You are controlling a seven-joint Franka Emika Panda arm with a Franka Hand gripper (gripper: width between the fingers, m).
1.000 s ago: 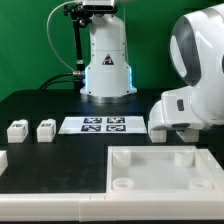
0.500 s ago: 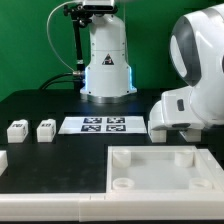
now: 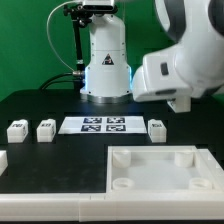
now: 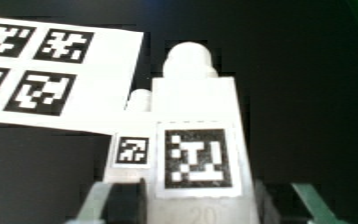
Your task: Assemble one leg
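Arm has lifted clear; leg [image 3: 157,127] stands alone beside marker board [image 3: 104,125], gripper [image 4: 208,198] closed (another leg pinched). Leg still unassembled, grasp made.

Marker board [image 3: 103,125] between paired legs [image 3: 45,128] and lone leg [image 3: 157,127], tray [image 3: 150,152] in front

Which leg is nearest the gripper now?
The one it holds; the lone leg stands off the marker board's right end in the exterior view, under the gripper; the other two sit paired past its left end.
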